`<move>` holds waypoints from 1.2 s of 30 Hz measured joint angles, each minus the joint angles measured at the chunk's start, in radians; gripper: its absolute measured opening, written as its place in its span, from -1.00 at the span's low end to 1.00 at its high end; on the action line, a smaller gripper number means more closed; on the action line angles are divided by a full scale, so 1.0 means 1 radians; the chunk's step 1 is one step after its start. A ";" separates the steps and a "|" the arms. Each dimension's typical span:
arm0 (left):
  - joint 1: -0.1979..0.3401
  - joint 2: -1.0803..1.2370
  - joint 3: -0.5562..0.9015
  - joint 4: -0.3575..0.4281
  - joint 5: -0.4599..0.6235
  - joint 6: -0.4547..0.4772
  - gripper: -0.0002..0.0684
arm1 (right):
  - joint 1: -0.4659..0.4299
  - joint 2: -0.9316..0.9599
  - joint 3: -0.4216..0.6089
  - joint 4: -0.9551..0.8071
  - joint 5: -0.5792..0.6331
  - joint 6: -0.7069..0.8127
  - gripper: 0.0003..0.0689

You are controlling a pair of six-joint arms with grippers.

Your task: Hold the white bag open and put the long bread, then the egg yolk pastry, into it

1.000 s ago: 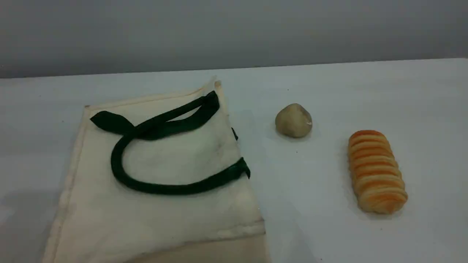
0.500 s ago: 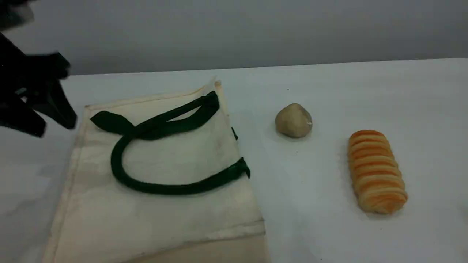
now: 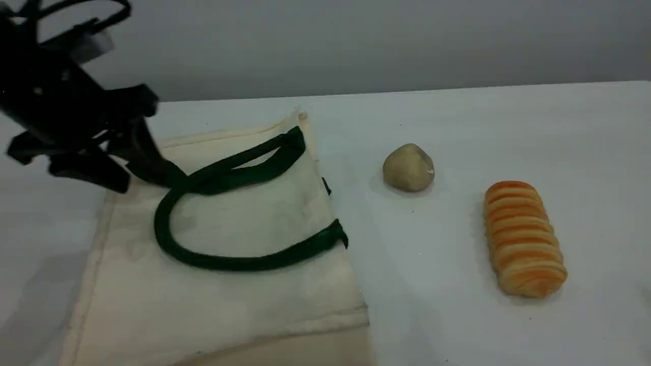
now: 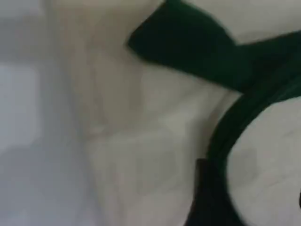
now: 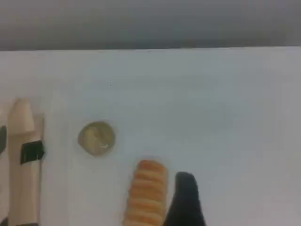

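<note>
The white bag (image 3: 229, 300) lies flat on the left of the table, its dark green handles (image 3: 203, 260) curled on top. My left gripper (image 3: 141, 182) hangs open over the bag's far left corner, one finger right at the handle's end. The blurred left wrist view shows the bag's cloth (image 4: 141, 141), a green strap (image 4: 188, 42) and a dark fingertip (image 4: 204, 202). The egg yolk pastry (image 3: 408, 168) sits right of the bag and the long bread (image 3: 524, 239) lies farther right. My right gripper's fingertip (image 5: 186, 200) shows just right of the long bread (image 5: 146, 193), above the table, holding nothing; the egg yolk pastry (image 5: 96, 138) is beyond.
The white table (image 3: 457, 117) ends at a grey wall at the back. In the right wrist view the bag's edge (image 5: 21, 160) stands at the far left. Bare tabletop lies between the bag, the pastry and the bread.
My left arm has come into the scene view from the upper left and moved right and down to the bag's far left corner. The bag, pastry and bread have not moved.
</note>
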 joint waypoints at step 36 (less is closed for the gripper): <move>-0.049 0.124 -0.091 0.060 -0.023 -0.001 0.17 | 0.000 0.000 0.001 -0.001 0.004 -0.004 0.48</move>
